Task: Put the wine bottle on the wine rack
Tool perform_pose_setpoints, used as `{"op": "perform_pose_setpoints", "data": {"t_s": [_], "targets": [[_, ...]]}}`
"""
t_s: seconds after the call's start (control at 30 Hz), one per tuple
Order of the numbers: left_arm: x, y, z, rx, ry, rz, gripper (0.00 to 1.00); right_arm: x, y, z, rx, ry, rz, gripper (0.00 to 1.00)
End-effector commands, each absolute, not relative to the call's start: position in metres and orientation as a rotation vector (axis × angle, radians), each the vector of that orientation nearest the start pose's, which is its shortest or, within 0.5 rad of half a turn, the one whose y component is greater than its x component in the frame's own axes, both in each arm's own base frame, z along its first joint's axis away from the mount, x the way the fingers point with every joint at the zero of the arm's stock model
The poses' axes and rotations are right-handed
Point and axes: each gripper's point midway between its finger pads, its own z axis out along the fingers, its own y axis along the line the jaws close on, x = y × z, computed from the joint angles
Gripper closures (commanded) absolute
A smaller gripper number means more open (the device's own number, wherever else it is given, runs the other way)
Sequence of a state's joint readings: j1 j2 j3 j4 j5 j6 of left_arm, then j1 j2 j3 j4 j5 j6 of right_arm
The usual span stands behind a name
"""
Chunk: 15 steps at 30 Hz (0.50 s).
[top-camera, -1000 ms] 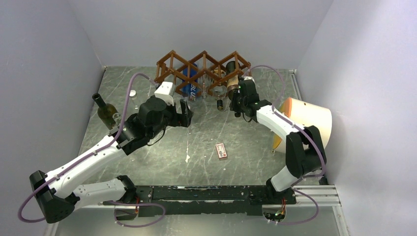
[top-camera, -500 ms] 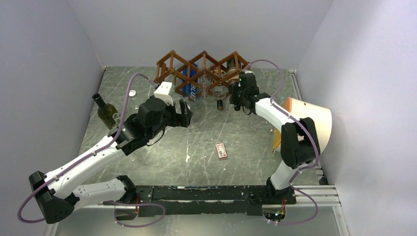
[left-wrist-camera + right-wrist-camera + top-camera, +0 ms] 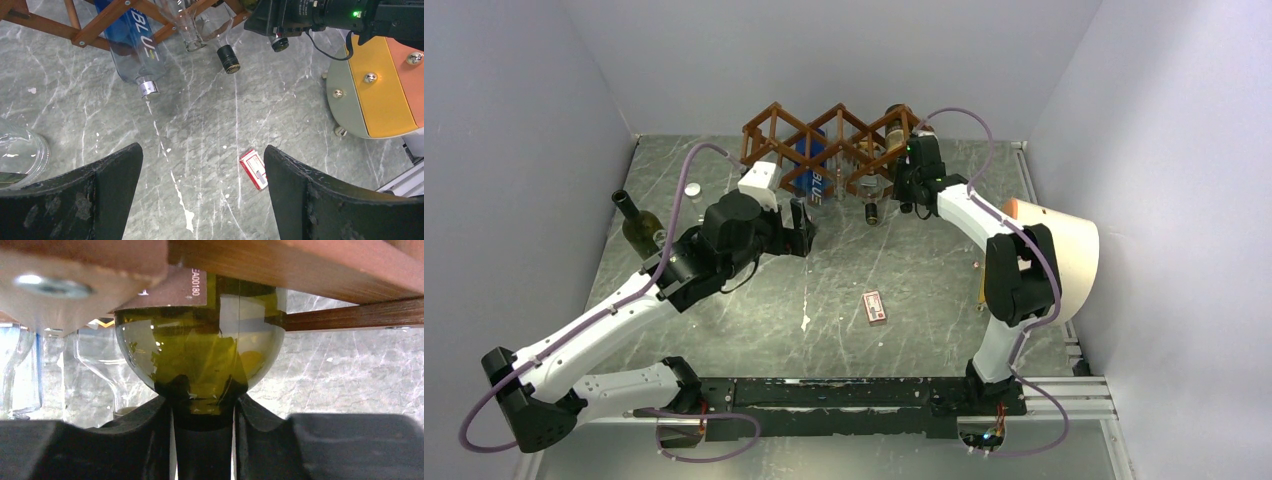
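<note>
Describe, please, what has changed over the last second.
The right tool, shut on the neck of the green wine bottle, has pushed it deeper into the right-hand cell of the wine rack, away from the arm bases. The left tool stayed open, roughly in place. The blue bottle, other green bottle and red box did not move.

We look down on a grey-green marbled worktop, veined and flecked with white. Plain pale walls with a faint lilac tint close it in: a back wall, a left wall and a right wall. A ribbed metal rail edges the near right corner. The light is soft and even.
</note>
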State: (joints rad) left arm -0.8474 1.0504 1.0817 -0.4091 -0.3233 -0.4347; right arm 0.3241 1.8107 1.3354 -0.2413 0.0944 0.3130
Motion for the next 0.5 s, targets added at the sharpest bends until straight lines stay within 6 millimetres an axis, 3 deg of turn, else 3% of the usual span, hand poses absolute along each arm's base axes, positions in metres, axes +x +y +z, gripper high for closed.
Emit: {"op": "perform_pose_setpoints", "data": {"t_s": [0.0,0.23,0.47], "targets": [[0.257,-0.236,0.298,0.22,1.939,-0.558,0.06,0.492,0.16,0.146,0.045,2.171,0.25,0.58],[0.257,-0.238,0.305,0.244,1.926,-0.566,0.06,0.484,0.157,0.156,0.049,2.155,0.251,0.32],[0.256,-0.241,0.313,0.258,1.916,-0.582,0.06,0.464,0.144,0.186,0.062,2.11,0.228,0.25]]}}
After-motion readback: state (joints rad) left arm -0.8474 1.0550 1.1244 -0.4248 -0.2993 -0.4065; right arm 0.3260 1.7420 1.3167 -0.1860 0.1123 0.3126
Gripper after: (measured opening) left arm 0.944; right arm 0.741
